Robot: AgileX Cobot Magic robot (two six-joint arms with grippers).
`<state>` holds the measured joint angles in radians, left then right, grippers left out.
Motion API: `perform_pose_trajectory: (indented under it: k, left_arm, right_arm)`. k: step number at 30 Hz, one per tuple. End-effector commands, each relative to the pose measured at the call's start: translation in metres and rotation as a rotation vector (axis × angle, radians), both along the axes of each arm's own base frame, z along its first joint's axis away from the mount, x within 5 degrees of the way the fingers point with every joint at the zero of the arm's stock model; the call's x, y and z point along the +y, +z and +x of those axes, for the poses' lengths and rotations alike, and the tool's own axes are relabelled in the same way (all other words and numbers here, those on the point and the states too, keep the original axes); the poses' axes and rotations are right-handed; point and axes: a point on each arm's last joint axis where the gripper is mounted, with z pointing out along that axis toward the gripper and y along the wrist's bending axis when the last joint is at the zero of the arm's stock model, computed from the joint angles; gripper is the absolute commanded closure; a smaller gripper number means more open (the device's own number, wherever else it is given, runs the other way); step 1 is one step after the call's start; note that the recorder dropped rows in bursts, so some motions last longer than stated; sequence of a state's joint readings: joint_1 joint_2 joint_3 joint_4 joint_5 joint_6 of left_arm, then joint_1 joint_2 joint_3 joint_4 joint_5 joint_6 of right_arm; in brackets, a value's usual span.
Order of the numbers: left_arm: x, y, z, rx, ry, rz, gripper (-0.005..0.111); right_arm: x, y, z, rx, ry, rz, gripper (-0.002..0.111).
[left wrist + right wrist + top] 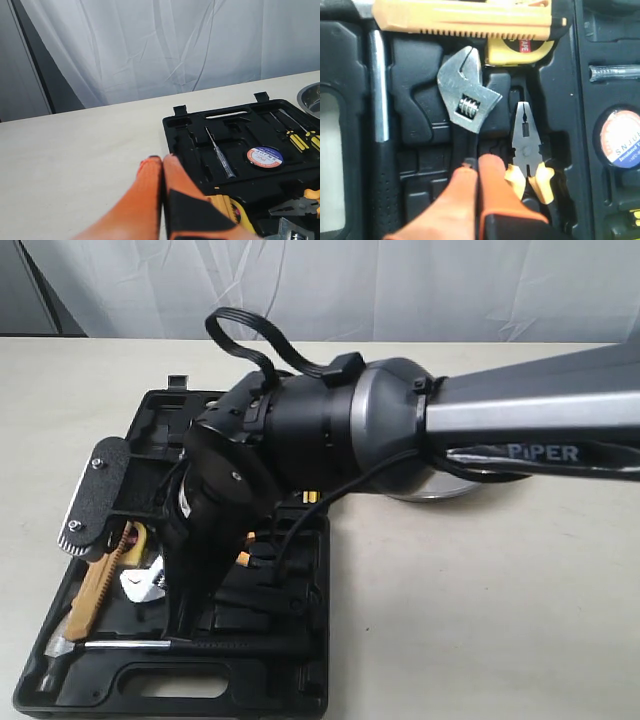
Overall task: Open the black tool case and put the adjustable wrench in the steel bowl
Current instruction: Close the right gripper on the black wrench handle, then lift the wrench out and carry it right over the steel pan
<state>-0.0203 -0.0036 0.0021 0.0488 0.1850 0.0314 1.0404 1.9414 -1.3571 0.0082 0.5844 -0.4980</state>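
The black tool case (160,420) (190,135) (420,70) lies open at the left. Among its slots is the adjustable wrench (467,102) (143,585), its silver head tilted up and its black handle running back beneath my right fingertips. My right gripper (472,162) is shut on nothing above the end of that handle; in the exterior view its arm reaches across and hides the fingers. My left gripper (161,161) is shut on nothing and hovers at the case's left edge. The steel bowl (455,488) (312,97) sits right of the case, mostly hidden by the right arm.
Orange-handled pliers (526,145) lie beside the wrench, close to my right fingers. A hammer (379,100) (180,645) lies along the front slot. A yellow utility knife (465,17) (100,580), a tape roll (265,156) and screwdrivers (300,137) also fill the case.
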Motion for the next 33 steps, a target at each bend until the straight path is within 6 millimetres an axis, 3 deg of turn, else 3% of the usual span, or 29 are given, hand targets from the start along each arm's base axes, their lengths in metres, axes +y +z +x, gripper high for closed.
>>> perform_pose_trajectory:
  k: [1, 6, 9, 14, 15, 21, 25, 33]
  left_arm:
    - [0.000, 0.001, 0.000, -0.004, -0.001, -0.003, 0.106]
    - [0.000, 0.001, 0.000, -0.004, -0.001, -0.003, 0.106]
    - [0.000, 0.001, 0.000, -0.004, -0.001, -0.003, 0.106]
    - [0.000, 0.001, 0.000, -0.004, -0.001, -0.003, 0.106]
    - [0.000, 0.001, 0.000, -0.004, -0.001, -0.003, 0.106]
    - [0.000, 0.001, 0.000, -0.004, -0.001, -0.003, 0.106]
    - [0.000, 0.001, 0.000, -0.004, -0.001, -0.003, 0.106]
    - [0.000, 0.001, 0.000, -0.004, -0.001, -0.003, 0.106]
  right_arm:
    - [-0.003, 0.004, 0.001, -0.001, -0.016, -0.015, 0.109]
    - [-0.003, -0.004, 0.002, 0.041, -0.075, -0.024, 0.109]
    - [0.000, -0.024, 0.004, 0.061, -0.090, -0.055, 0.104]
    - [0.005, -0.063, 0.008, 0.082, -0.093, -0.102, 0.059]
    - [0.005, -0.065, 0.008, 0.079, -0.089, -0.106, 0.059]
    - [0.005, -0.080, 0.010, 0.068, -0.069, -0.149, 0.080]
    - [0.004, -0.078, 0.010, 0.055, -0.060, -0.149, 0.109]
    - [0.003, -0.029, 0.010, -0.002, -0.063, -0.048, 0.109]
